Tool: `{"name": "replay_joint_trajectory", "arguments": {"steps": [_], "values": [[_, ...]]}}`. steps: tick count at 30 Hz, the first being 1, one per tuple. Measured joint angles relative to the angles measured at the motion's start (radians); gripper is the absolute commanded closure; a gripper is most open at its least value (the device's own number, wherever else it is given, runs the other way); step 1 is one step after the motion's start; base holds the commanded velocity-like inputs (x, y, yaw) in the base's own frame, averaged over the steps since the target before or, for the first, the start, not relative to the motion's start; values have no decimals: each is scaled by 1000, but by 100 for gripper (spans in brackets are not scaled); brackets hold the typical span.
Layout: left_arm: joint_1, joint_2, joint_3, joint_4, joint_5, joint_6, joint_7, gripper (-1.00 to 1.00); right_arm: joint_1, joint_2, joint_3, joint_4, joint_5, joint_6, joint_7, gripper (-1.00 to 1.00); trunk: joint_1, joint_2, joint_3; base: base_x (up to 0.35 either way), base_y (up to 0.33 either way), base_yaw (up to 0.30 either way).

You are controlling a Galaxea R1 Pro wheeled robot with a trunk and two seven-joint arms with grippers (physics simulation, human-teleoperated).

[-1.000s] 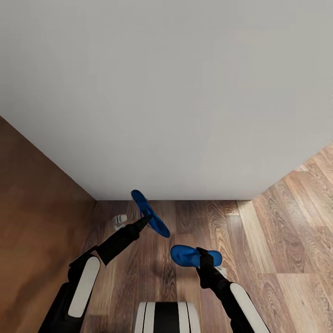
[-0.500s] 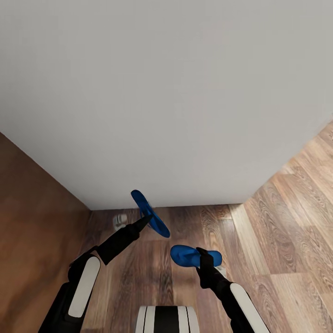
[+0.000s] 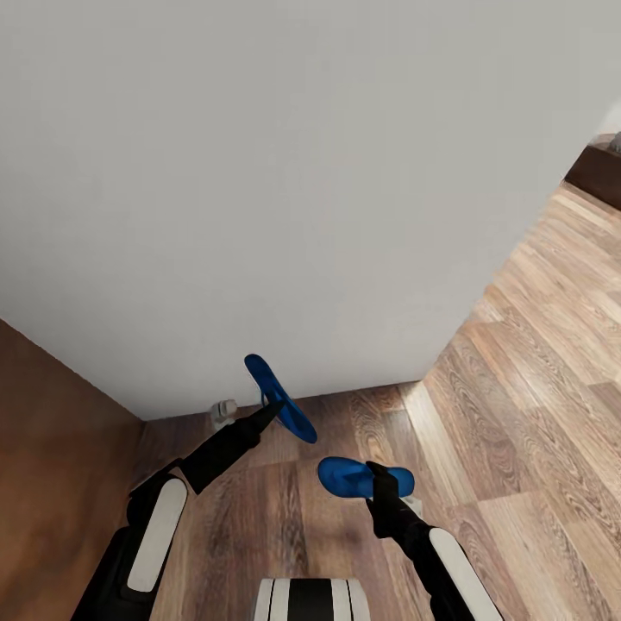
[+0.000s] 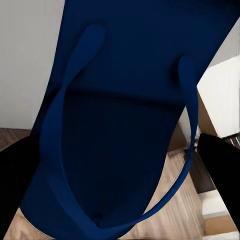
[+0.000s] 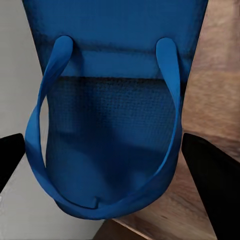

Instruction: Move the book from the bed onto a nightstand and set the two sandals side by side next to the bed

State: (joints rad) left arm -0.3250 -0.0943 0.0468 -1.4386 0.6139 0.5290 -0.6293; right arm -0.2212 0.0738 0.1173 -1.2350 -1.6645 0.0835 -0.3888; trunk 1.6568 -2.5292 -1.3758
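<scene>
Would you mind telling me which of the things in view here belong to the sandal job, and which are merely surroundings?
Part of the job:
- sandal in the left gripper
- sandal in the right gripper
- left gripper
- right gripper

Just surroundings:
- white wall
- wood-plank floor
- brown panel
</scene>
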Motion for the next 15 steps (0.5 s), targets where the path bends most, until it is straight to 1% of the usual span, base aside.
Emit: {"name": "replay_joint_trajectory", "arguments": {"steps": [8,10,11,13,15], "values": [[0,-1,0,2,-2,-1,3,100,0,0,0,1,0,0,0,100,-4,2,31,0,0,-285],[0,0,-2,29,-13,-3,22,100,0,0,0,1,0,0,0,100,-4,2,39,0,0,-285],[0,0,-3,33,-12,-2,28,100,0,0,0,1,0,0,0,100,-5,3,43,0,0,-285],[0,2,-8,46,-26,-2,60,100,0,0,0,1,0,0,0,100,-6,3,50,0,0,-285],[0,3,-10,75,-36,-4,77,100,0,0,0,1,0,0,0,100,-7,4,58,0,0,-285]]}}
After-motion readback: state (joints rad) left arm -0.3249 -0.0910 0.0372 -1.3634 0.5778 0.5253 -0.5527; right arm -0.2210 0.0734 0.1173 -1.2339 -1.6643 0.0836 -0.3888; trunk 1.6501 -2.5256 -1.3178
